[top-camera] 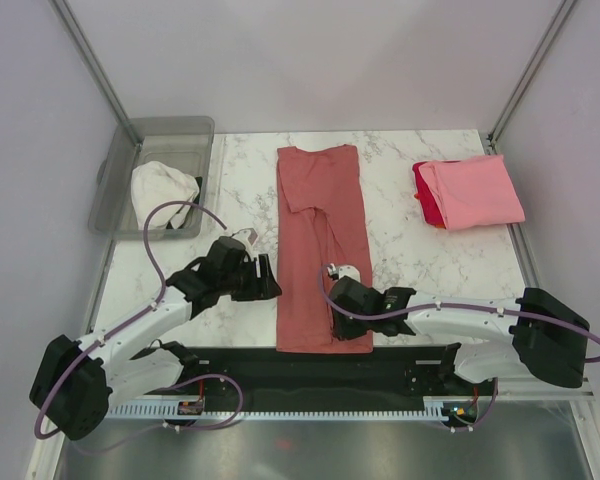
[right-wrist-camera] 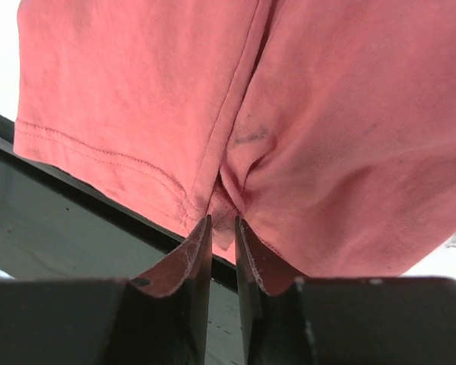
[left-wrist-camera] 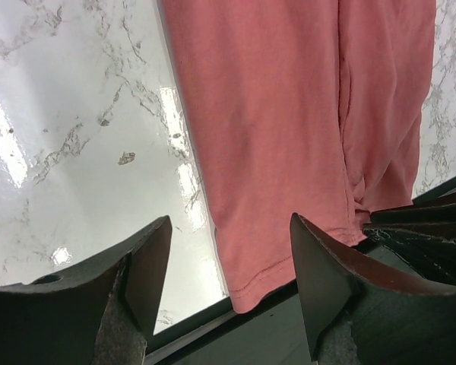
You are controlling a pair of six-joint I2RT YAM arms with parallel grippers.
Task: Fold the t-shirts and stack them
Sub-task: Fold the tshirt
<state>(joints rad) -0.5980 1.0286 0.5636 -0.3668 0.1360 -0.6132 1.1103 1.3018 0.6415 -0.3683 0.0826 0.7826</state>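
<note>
the salmon-red t-shirt (top-camera: 320, 250) lies flat on the marble worktop (top-camera: 420, 260) as a long narrow strip, its sides folded in lengthwise. its near hem reaches the black strip (top-camera: 310, 365) at the worktop's edge.

the right tool (right-wrist-camera: 222, 224) sits over the hem's right-hand part. its jaws are almost together, with a small gap still between the tips, so i judge it is not yet gripping the hem. the left tool (left-wrist-camera: 229, 228) stands wide open and holds nothing. the hem's left corner lies just ahead of it and between its jaws, over bare marble and the black strip.

well beyond the right tool and off to its right, a folded light pink t-shirt (top-camera: 475, 195) rests on a bright red t-shirt (top-camera: 427, 205). far beyond the left tool, on its left, a clear bin (top-camera: 120, 200) holds a white cloth (top-camera: 163, 187).

the shirt looks light, limp and thin. it will sag and crease wherever it is lifted, and a single pinch will only drag up a peak. it calls for a hold at both hem corners, catching all the layers, so the edge rises level for the fold away from the tools. the likely risk is a jaw taking only the top layer, which would let the lengthwise fold fall open.
</note>
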